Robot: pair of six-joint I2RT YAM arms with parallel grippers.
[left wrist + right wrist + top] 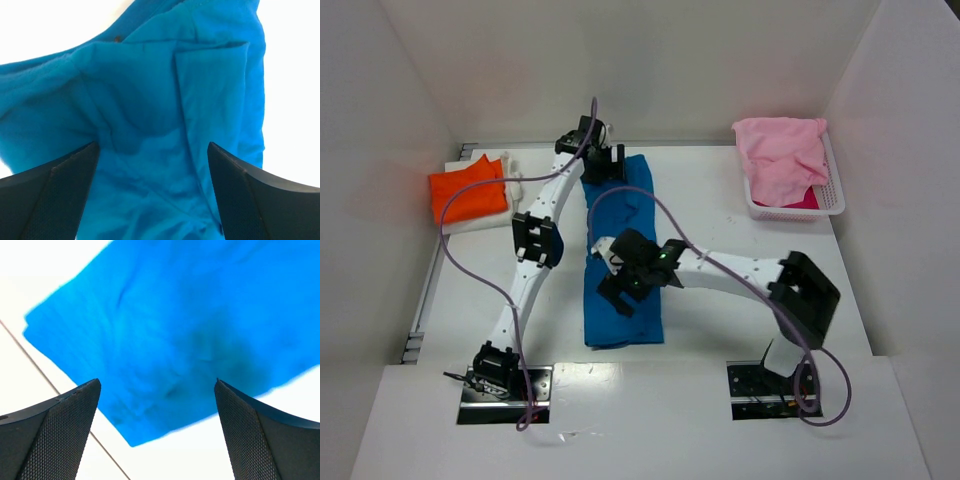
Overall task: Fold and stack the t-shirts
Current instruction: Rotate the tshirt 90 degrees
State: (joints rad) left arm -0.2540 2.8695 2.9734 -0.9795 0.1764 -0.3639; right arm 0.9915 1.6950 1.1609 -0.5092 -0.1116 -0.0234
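On the white table (720, 210), one bright blue t-shirt (638, 318) lies mid-table, folded into a long, softly creased band whose long axis runs from the near edge toward the far wall. One pale pink t-shirt (780, 155) is heaped, crumpled, in the white lattice basket (832, 203) at far right. One orange t-shirt (470, 188) sits folded roughly square at far left. The left gripper (152, 195) hangs wide over the blue band's far end; the right gripper (157, 430), equally wide, hangs over its near part. Neither holds anything.
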